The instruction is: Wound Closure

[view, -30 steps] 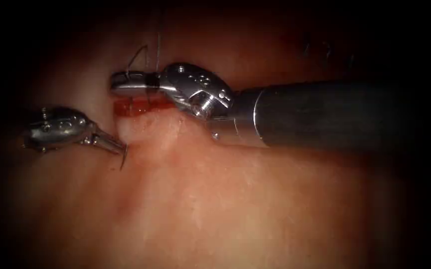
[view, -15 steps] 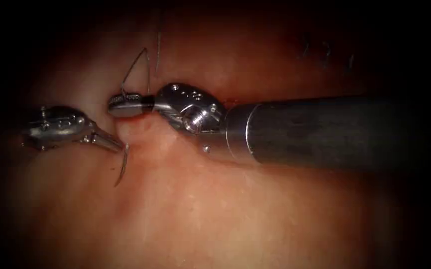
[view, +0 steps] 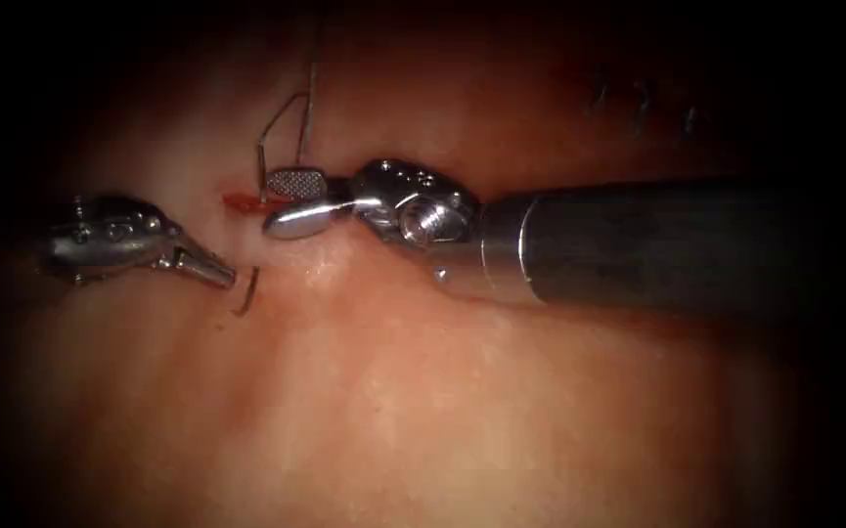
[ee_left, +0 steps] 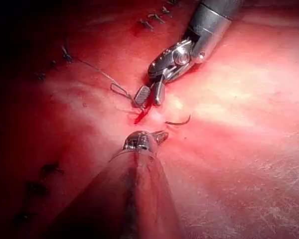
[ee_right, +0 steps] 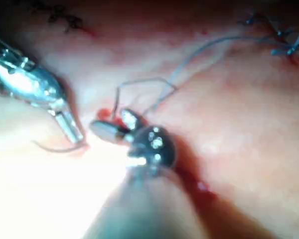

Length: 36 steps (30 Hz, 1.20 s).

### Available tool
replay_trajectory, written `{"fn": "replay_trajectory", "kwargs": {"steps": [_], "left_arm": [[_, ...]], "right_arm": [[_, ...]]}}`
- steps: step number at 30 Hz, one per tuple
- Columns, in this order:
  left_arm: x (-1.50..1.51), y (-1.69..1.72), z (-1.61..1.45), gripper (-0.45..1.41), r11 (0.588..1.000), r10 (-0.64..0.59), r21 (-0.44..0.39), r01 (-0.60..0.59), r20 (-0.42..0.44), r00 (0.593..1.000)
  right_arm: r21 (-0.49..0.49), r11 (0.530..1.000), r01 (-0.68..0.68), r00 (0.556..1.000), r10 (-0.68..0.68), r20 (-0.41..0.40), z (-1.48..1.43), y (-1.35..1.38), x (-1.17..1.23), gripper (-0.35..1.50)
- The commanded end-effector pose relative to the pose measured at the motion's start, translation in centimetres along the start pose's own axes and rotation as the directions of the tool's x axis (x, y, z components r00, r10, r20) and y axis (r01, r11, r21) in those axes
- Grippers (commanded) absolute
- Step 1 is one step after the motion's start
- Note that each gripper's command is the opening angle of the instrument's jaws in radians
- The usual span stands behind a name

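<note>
Your right pincer (view: 286,200) gapes wide at the cut (view: 244,200), empty; left pincer (view: 219,275) closed beside the needle (view: 246,291), which pokes from the tissue (view: 393,391).

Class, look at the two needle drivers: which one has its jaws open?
The right arm's tool, coming in from the picture's right: its jaws are spread at the cut, holding nothing. The left arm's tool has its jaws shut beside the needle.

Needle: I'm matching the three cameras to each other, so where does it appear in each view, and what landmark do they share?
Endoscope view: the needle is a short dark curve just beyond the left tool tip.
Left wrist view: the needle lies on the tissue between the two tools' tips.
Right wrist view: the needle is a thin curve beside the left tool's tip.
Shared landmark: the right tool, jaws open, beside the thread loop.
</note>
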Motion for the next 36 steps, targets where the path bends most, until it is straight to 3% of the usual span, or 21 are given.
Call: {"fn": "replay_trajectory", "kwargs": {"steps": [1, 7, 9, 12, 18, 30, 36], "left_arm": [[0.0, -0.07, 0.05, -0.45, 1.0, 0.003, 0.0, -0.003, -0.001, 1.0], [-0.01, -0.07, 0.02, -0.43, 0.999, 0.038, 0.018, -0.038, -0.023, 0.999], [0.01, -0.09, -0.02, -0.32, 0.997, 0.071, 0.035, -0.069, -0.043, 0.997], [0.09, -0.08, -0.12, 0.0, 0.99, 0.13, 0.079, -0.12, -0.14, 0.982], [0.26, 0.18, -0.03, 0.1, 0.964, 0.258, 0.139, -0.228, -0.27, 0.928], [0.28, 0.22, 0.09, 0.39, 0.956, 0.293, 0.114, -0.272, -0.284, 0.913], [0.21, 0.17, -0.01, 0.37, 0.952, 0.305, 0.11, -0.285, -0.279, 0.91]], "right_arm": [[-0.012, 1.0, 0.008, 1.0, -0.008, 0.006, -0.11, 0.11, 0.03, 0.96], [-0.018, 1.0, 0.024, 1.0, -0.024, 0.015, -0.3, 0.06, 0.07, 0.95], [-0.01, 0.999, 0.034, 0.999, -0.034, 0.018, -0.29, 0.02, 0.09, 0.93], [-0.001, 0.999, 0.033, 0.999, -0.033, 0.021, -0.25, -0.01, 0.08, 0.91], [0.0, 0.999, 0.047, 0.999, -0.047, 0.022, -0.25, 0.03, 0.06, 0.86], [-0.001, 0.998, 0.057, 0.998, -0.057, 0.023, -0.23, 0.05, 0.02, 0.84], [-0.003, 0.998, 0.059, 0.998, -0.059, 0.026, -0.21, 0.05, 0.0, 0.83]]}}
